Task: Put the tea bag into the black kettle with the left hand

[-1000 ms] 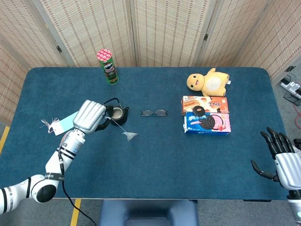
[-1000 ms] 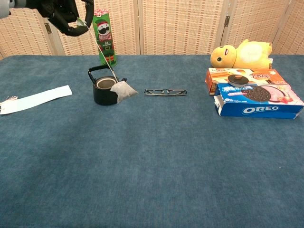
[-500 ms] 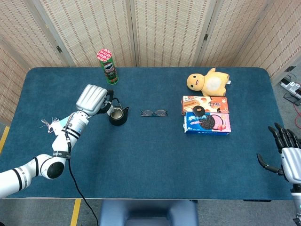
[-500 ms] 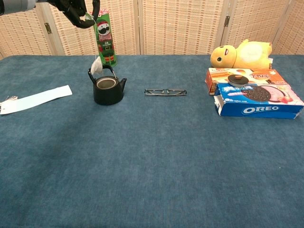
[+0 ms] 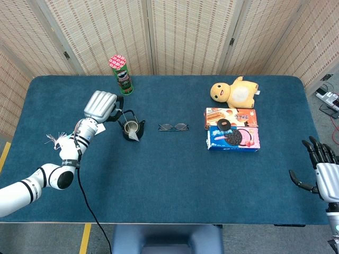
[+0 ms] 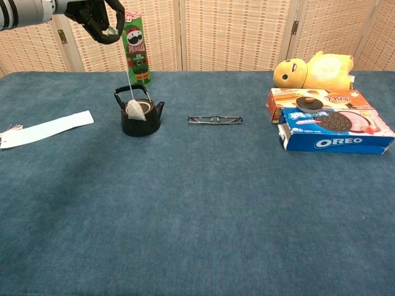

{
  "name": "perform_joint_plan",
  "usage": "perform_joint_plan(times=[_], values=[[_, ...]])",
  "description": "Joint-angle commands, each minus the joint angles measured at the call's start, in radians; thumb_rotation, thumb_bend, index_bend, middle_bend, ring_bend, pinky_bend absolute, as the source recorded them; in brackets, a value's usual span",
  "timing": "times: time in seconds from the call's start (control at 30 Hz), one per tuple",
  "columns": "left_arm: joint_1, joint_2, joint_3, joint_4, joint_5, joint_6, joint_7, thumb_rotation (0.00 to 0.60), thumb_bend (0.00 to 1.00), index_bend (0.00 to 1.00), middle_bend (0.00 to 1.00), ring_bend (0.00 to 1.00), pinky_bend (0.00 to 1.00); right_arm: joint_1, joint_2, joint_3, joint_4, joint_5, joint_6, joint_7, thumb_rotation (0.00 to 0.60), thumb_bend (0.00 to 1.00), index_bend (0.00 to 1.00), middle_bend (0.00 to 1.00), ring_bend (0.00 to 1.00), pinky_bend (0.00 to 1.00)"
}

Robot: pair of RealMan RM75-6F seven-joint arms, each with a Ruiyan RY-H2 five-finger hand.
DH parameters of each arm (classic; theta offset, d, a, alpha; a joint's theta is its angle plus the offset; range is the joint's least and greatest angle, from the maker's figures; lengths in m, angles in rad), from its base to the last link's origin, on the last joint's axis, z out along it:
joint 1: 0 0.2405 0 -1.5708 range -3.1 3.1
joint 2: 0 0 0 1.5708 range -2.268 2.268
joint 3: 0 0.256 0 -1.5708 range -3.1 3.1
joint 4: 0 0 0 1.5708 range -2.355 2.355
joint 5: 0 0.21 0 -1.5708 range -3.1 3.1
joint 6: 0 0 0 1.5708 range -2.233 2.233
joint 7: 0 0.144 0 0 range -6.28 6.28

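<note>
The black kettle (image 6: 141, 117) stands on the blue table, left of centre, its lid off and its mouth open. My left hand (image 6: 92, 17) is high above and a little left of it, pinching the tea bag's string and tag. The string runs down to the tea bag (image 6: 136, 111), which hangs right at the kettle's mouth, just in front of the raised handle. In the head view the left hand (image 5: 100, 106) is left of the kettle (image 5: 132, 128) and the tea bag (image 5: 136, 136) shows at its near side. My right hand (image 5: 320, 170) hovers empty by the table's near right edge, fingers apart.
A green Pringles can (image 6: 136, 49) stands behind the kettle. Glasses (image 6: 215, 119) lie to its right. An Oreo box (image 6: 336, 131), an orange biscuit box (image 6: 321, 98) and a yellow plush toy (image 6: 315, 69) sit at the right. A white paper strip (image 6: 46, 129) lies at the far left.
The tea bag swung from the kettle's right side round behind the handle and now hangs at the kettle's mouth. My left hand shifted back. The right hand barely moved.
</note>
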Motion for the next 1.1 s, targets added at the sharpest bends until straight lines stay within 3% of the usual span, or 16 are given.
perform_joint_plan(times=[0.03,0.3,0.63,1.1], values=[[0.0,-0.003,0.007,0.017,0.017,-0.004,-0.029,0.6,0.56,0.62,1.0,1.0,1.0,0.005,-0.003,0.002,0.001,0.005,-0.008,-0.005,0.338,0.4,0.0,0.0,0.0,0.0],[0.002,-0.02,0.026,0.059,0.05,-0.006,-0.089,0.6,0.56,0.62,1.0,1.0,1.0,0.012,-0.001,0.003,0.003,0.002,-0.019,0.005,0.339,0.4,0.0,0.0,0.0,0.0],[-0.014,-0.011,0.001,0.058,0.06,0.017,-0.13,0.6,0.56,0.61,1.0,1.0,1.0,0.022,0.001,-0.008,0.0,-0.015,-0.039,0.01,0.339,0.4,0.0,0.0,0.0,0.0],[-0.012,-0.066,0.046,0.145,0.08,-0.018,-0.187,0.6,0.56,0.61,1.0,1.0,1.0,0.014,0.005,-0.012,-0.002,-0.029,-0.017,0.016,0.339,0.4,0.0,0.0,0.0,0.0]])
